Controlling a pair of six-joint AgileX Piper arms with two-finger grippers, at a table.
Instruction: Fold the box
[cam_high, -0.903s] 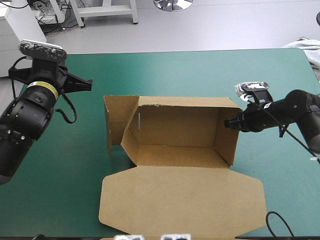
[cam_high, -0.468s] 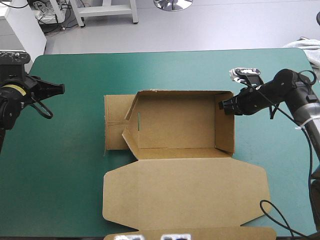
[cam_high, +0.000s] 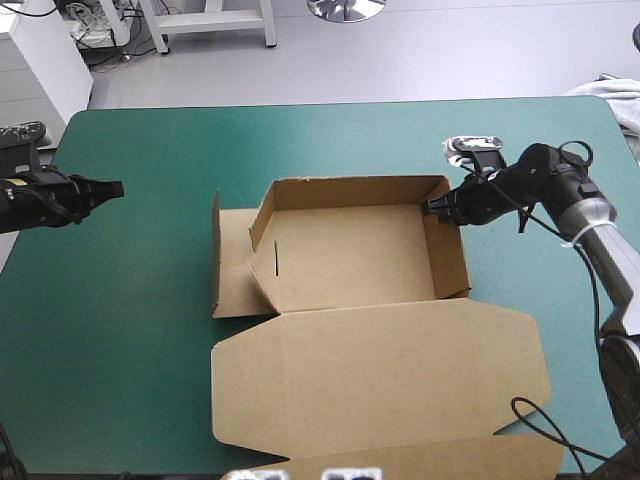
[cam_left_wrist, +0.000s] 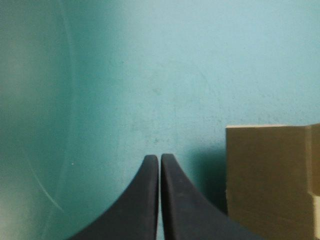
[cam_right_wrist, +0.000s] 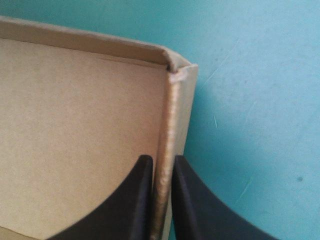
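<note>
While sitting mid-table on the teal-green cover (cam_high: 150, 330), the brown cardboard box (cam_high: 350, 250) is standing as an open tray, its lid (cam_high: 380, 370) lying flat on its near side. The right gripper (cam_right_wrist: 160, 162), its black fin-shaped fingers nearly closed, is pinching the box's right wall beside the far corner. The left gripper (cam_left_wrist: 160, 157) is hovering well off the box's left side, fingers pressed together.
</note>
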